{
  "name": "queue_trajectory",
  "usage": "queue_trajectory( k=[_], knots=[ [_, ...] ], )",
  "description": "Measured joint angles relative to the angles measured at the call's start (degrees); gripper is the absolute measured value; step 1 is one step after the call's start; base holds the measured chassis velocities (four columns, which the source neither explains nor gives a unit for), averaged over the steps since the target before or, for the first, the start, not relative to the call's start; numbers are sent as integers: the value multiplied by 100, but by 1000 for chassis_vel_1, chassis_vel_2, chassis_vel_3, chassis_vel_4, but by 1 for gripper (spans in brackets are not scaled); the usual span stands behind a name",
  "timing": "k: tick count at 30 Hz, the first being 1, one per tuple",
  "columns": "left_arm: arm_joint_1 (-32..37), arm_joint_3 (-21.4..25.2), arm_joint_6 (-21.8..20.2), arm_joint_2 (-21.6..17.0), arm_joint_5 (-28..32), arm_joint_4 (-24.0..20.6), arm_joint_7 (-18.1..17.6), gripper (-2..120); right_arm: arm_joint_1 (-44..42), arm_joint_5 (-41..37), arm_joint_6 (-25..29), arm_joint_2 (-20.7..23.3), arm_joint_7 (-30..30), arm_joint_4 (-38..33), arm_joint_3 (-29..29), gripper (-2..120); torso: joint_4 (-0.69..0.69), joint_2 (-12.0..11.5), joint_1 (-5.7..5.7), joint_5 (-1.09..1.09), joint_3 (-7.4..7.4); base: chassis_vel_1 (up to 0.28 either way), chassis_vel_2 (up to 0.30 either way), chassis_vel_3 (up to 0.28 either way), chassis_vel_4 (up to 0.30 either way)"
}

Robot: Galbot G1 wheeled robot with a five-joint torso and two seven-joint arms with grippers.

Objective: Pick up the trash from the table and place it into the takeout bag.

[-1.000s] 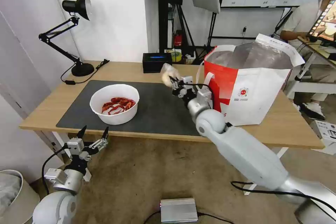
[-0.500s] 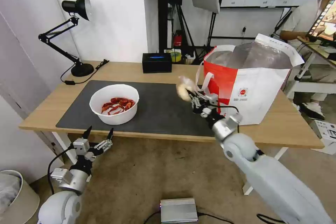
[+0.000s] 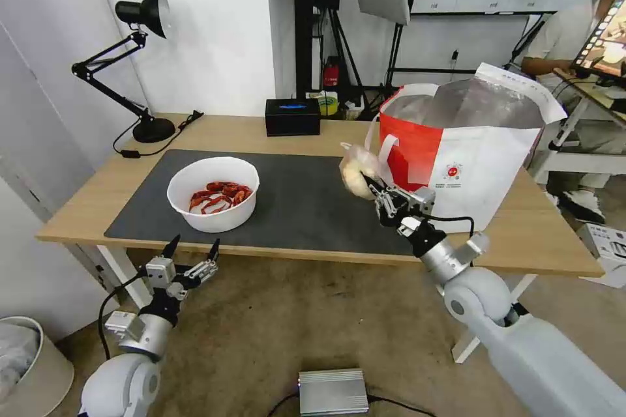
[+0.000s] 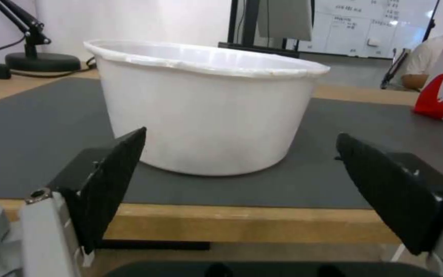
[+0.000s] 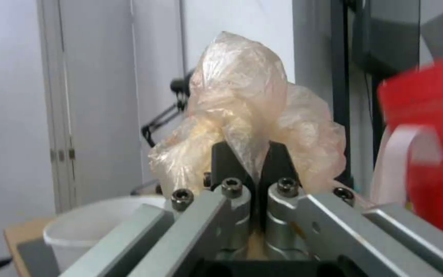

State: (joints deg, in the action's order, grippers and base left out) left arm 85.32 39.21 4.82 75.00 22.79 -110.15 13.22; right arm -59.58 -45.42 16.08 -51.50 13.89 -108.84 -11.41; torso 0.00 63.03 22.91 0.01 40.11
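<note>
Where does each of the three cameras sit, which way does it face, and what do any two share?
Head view: high, facing down at the table and takeout bag; both arms show, left gripper below the near edge.
Left wrist view: level with the table edge, facing the white bowl between open fingers.
Right wrist view: behind the right gripper, shut on the wrapped lump.
All three share the bowl.

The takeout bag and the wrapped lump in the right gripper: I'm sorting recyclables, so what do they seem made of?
The takeout bag looks like matte white and red woven or coated fabric with a shiny, creased silver foil lining, probably insulated. The beige lump's wrap looks like thin clear plastic film, crinkled and glossy, pinched in the right gripper. What the lump itself is cannot be told.
</note>
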Motion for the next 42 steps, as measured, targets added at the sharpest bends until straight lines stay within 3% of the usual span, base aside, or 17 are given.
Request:
queue_trajectory(
  k=[17, 33, 42],
  knots=[
    [0, -88, 2, 18, -74, -53, -1, 100, 341, -807, 25, 444, -62, -300, -742, 0, 0, 0, 0, 0, 0, 0, 0, 0, 0],
    [-14, -93, 2, 52, -79, -47, -5, 100, 1231, -1530, -457, 1253, -1420, -341, -866, 0, 0, 0, 1, 0, 0, 0, 0, 0, 0],
    [-18, -106, 14, 45, -64, -7, -5, 100, 1743, -1872, -1264, 1646, -2539, -307, -735, 0, -1, 0, 1, 0, 0, 0, 0, 0, 0]
  ],
)
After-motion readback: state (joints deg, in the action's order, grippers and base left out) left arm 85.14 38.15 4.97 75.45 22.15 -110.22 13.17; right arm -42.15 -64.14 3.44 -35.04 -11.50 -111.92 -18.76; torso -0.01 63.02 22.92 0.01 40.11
